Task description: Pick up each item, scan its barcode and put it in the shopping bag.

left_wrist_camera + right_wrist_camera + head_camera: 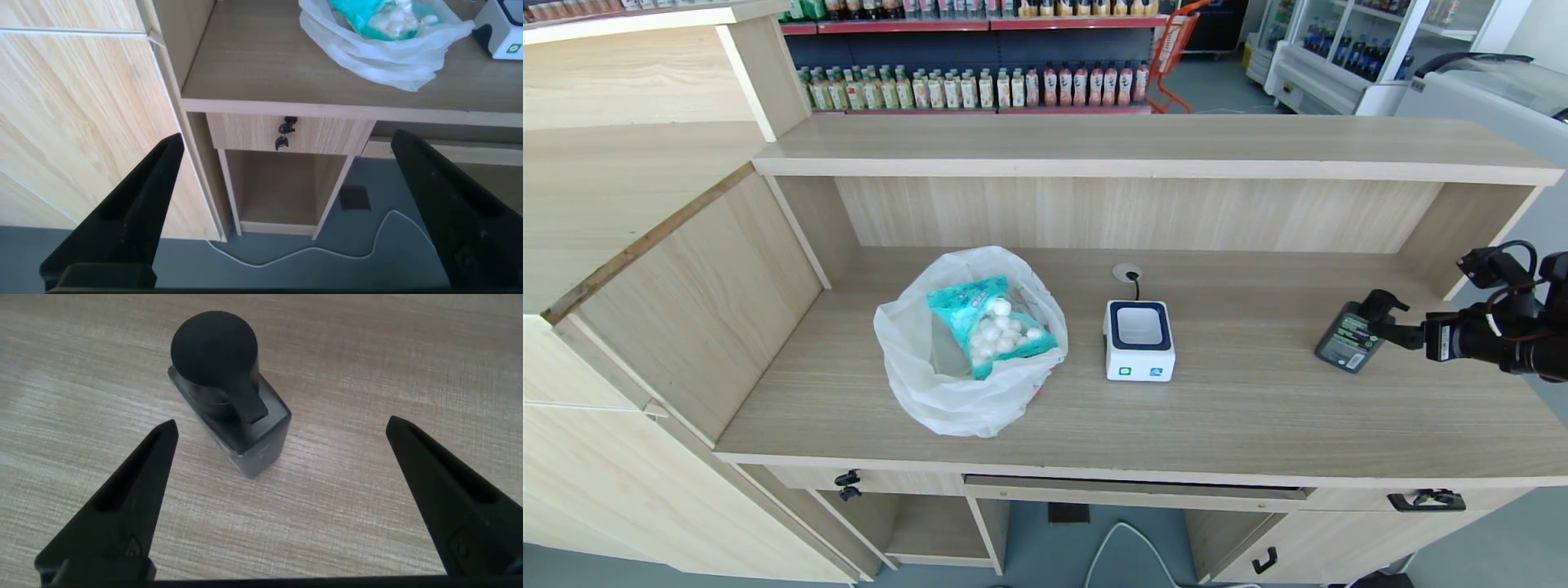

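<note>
1 pkt (982, 320) in shopping bag (943, 407)

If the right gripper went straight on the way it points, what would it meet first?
The right gripper would likely meet the bottle, its black cap first; it sits left of centre ahead on the counter. Depth is unclear.

bag (947, 408): middle left, on counter (1258, 408), pack (992, 327) inside | scanner (1139, 339): center, just right of bag | bottle (1347, 339): far right, on counter, well apart from scanner
</note>
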